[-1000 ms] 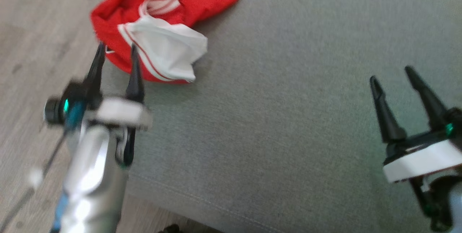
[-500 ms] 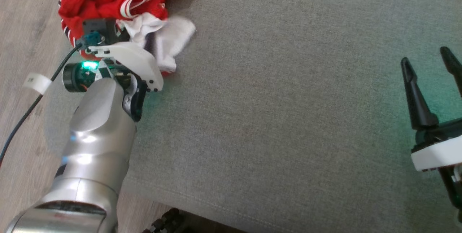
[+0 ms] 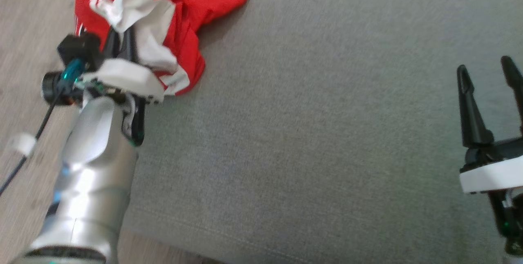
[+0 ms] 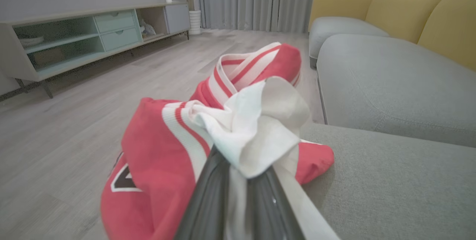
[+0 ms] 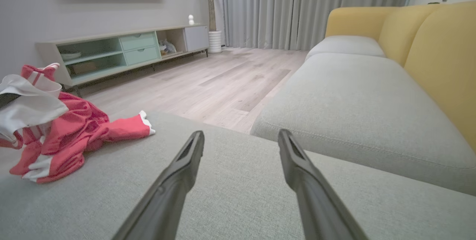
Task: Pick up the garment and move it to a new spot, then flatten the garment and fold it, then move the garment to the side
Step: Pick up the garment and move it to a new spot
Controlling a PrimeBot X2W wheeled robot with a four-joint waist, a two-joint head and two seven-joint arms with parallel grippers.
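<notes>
The garment (image 3: 179, 19) is a crumpled red jersey with white panels and red-and-white striped trim, lying at the far left corner of the grey sofa cushion (image 3: 327, 133). My left gripper (image 3: 121, 35) is shut on a white fold of it, and in the left wrist view the white cloth (image 4: 256, 128) bunches over the closed fingertips while the red body (image 4: 156, 165) hangs below. The garment (image 5: 63, 132) also shows at the left of the right wrist view. My right gripper (image 3: 486, 72) stands open over the cushion's right side, holding nothing, its fingers (image 5: 186, 162) spread apart.
Wooden floor (image 3: 28, 31) lies left of the cushion edge. A black cable (image 3: 24, 162) trails from the left wrist. Further off stand a second grey seat (image 5: 353, 99) with yellow backrests (image 5: 438, 54), a low media shelf (image 5: 122, 50) and grey curtains (image 5: 312, 6).
My left gripper went from open beside the jersey to shut on its white fold and has pulled that fold up. The head camera shifted between frames. The right gripper stayed open.
</notes>
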